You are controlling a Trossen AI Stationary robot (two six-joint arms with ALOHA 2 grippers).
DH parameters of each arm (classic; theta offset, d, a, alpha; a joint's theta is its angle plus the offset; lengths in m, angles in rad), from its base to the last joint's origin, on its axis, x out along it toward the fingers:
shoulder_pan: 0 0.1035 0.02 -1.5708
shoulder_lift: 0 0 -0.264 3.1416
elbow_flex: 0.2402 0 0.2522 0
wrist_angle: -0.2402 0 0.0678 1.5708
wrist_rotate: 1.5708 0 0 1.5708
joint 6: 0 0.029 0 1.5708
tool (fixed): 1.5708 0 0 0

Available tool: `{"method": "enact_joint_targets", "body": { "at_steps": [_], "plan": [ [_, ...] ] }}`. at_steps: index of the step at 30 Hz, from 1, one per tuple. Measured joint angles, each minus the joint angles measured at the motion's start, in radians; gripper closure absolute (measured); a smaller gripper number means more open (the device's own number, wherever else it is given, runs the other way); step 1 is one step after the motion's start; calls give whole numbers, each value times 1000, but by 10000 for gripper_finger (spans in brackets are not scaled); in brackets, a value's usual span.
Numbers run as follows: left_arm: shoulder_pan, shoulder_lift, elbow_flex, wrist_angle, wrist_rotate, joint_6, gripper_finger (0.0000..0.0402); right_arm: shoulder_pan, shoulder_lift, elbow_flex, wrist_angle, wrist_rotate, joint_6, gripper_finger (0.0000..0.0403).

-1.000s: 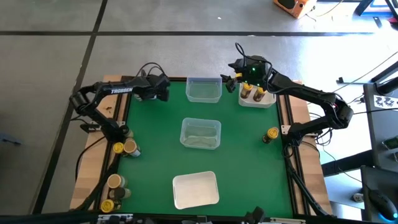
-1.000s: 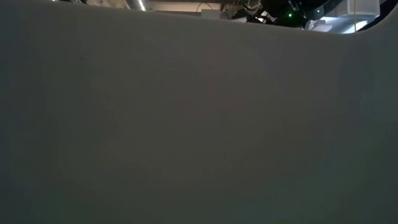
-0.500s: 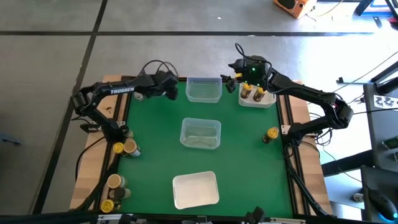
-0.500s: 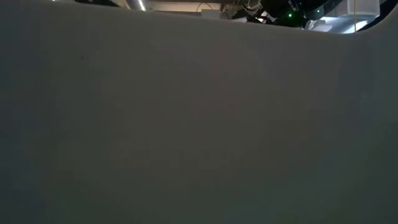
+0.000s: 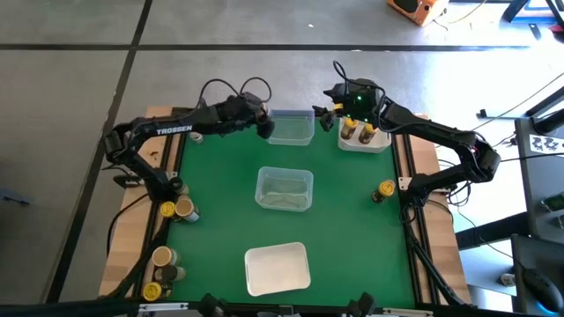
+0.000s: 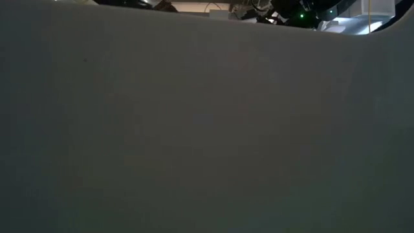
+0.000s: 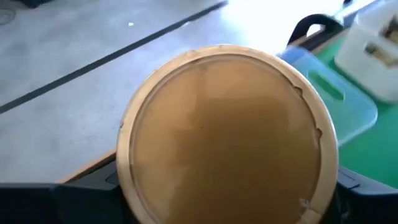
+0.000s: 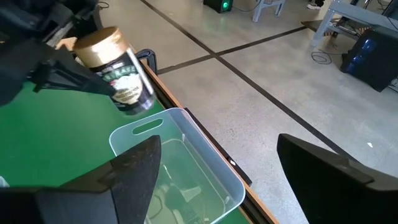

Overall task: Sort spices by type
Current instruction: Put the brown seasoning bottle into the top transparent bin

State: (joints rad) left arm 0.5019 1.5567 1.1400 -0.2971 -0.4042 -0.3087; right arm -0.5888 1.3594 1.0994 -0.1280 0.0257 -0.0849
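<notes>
Right wrist view: left gripper (image 8: pixel 93 74) holds tan-top jar (image 8: pixel 118 68); low view blocked.

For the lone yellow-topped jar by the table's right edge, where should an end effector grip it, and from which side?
Grip the yellow-topped jar around its round body just under the lid, coming straight down from above. It seems to stand upright and alone on the green mat, so fingers likely fit on either side.

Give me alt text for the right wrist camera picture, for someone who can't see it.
The left pincer holds a tan-lidded spice jar tilted just beyond the far end of an empty clear tray at the green table's edge. The right arm's own dark fingers stand apart in the foreground, holding nothing, with grey floor beyond.
</notes>
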Motion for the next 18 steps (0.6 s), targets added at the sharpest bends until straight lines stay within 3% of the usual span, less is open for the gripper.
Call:
{"method": "enact_joint_targets", "body": {
  "at_steps": [8, 18],
  "plan": [
    [46, 77, 9, 75, 79, -30, 118, 0, 0, 0, 14, 0, 1, 84],
    [55, 228, 207, -31, 94, 4, 118, 0, 0, 0, 14, 0, 1, 84]
  ]
}}
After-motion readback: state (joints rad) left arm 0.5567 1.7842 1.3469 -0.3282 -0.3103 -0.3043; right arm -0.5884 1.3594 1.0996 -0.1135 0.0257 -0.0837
